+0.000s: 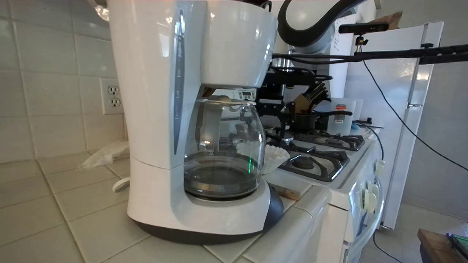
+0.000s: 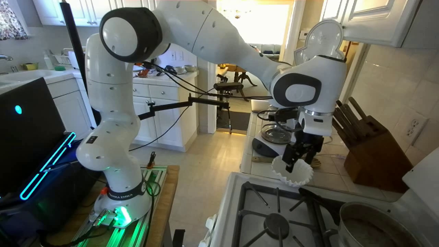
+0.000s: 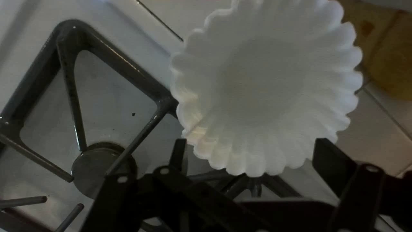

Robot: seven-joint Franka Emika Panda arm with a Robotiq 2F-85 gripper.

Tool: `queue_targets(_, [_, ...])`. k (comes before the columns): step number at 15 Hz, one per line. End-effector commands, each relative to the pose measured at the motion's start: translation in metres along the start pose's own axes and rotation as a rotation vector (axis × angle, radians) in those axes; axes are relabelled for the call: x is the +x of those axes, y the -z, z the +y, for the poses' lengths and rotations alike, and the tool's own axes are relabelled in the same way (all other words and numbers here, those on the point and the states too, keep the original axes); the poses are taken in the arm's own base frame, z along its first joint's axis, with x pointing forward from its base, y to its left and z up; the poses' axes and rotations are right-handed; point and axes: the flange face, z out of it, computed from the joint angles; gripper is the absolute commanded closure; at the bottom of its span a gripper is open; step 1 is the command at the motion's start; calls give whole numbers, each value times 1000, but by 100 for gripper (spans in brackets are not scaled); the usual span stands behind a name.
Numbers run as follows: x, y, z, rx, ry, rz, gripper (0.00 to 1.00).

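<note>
A stack of white fluted paper coffee filters [image 3: 264,80], shaped like a shallow bowl, fills the upper middle of the wrist view. My gripper [image 3: 251,145] is open, its black fingertips spread at the left and right of the stack's near rim. In an exterior view, the gripper [image 2: 299,165] points down over the filters [image 2: 303,175], one finger appearing in front of their hollow; contact cannot be made out. Beyond stands the white coffee maker [image 1: 157,190] with its glass carafe [image 1: 226,146] seated in it. The filters [image 1: 276,159] are partly hidden behind it in the other exterior view.
A gas stove grate [image 2: 245,212] lies beside the filters, and a pot [image 2: 374,223] with a black handle sits on the stove. The wooden knife block [image 2: 377,154] stands by the tiled wall. A wooden handle [image 1: 285,191] lies by the coffee maker's base.
</note>
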Motion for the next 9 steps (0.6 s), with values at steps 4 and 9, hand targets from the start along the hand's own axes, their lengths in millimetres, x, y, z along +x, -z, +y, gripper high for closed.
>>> queue_targets(4, [23, 10, 46, 40, 34, -103, 0])
queue_targets(9, [16, 14, 63, 83, 49, -155, 0])
